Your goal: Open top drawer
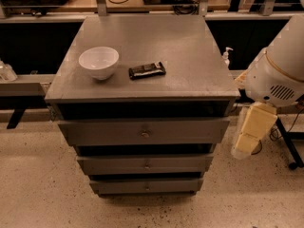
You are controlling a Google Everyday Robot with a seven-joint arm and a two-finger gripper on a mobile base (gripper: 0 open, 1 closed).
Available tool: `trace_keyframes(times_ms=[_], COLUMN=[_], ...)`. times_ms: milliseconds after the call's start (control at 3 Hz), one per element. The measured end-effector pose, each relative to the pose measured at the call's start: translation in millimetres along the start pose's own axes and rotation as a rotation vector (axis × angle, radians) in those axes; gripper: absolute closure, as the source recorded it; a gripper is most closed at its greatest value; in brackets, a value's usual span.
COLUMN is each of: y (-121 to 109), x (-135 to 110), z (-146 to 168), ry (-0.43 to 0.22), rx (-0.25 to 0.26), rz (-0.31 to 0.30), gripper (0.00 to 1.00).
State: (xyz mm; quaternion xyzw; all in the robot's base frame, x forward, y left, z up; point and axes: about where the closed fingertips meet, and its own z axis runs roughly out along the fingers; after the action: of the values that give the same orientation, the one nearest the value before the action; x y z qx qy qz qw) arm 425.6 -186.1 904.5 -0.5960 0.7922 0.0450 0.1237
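The top drawer sits pushed in just under the surface's front edge, with its round knob at centre. The gripper hangs beyond the front right corner, apart from the drawer; it is spread open. A white bowl stands near the left edge.

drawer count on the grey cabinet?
3, stacked in the cabinet: top drawer, middle drawer under it, bottom drawer lowest. None appear hidden. The claw hangs right of the top drawer.
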Motion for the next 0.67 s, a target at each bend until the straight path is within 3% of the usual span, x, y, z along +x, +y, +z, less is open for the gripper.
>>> trace_keyframes(times_ms=[333,667], y=[0,0], x=[0,-3], z=[0,13], ry=[0.001,-0.052], rx=[0.001,0.024], rz=[-0.001,-0.045], gripper=[0.0,0.0])
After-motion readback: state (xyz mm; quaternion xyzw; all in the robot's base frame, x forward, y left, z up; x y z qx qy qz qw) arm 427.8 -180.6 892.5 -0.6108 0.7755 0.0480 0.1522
